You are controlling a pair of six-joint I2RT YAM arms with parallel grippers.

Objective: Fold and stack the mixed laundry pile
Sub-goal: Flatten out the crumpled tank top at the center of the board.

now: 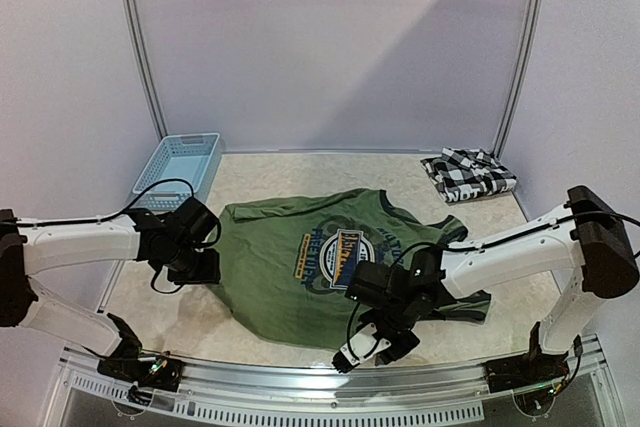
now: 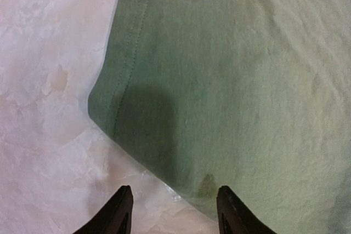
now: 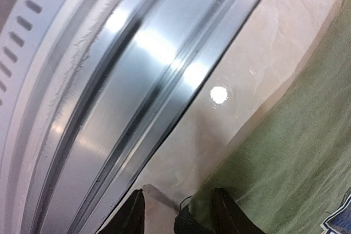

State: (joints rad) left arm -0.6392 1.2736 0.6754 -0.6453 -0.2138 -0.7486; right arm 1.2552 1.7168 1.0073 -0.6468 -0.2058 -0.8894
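The olive-green sleeveless shirt (image 1: 262, 277) lies spread flat mid-table, its blue-orange emblem (image 1: 335, 252) facing up. The black-and-white checked shirt (image 1: 467, 175) sits folded at the back right. My left gripper (image 1: 200, 267) is at the green shirt's left edge. In the left wrist view this gripper (image 2: 174, 209) is open, and the shirt (image 2: 236, 80) has its hem edge between the fingertips. My right gripper (image 1: 370, 342) is at the shirt's near edge. Its jaws (image 3: 178, 215) stand apart, with a fold of green cloth (image 3: 285, 157) against the right finger (image 3: 225, 212) and bare table beside the left one.
A light blue lattice basket (image 1: 180, 167) stands at the back left. The metal rail (image 3: 109, 108) of the table's near edge runs close beside my right gripper. White walls enclose the back and sides.
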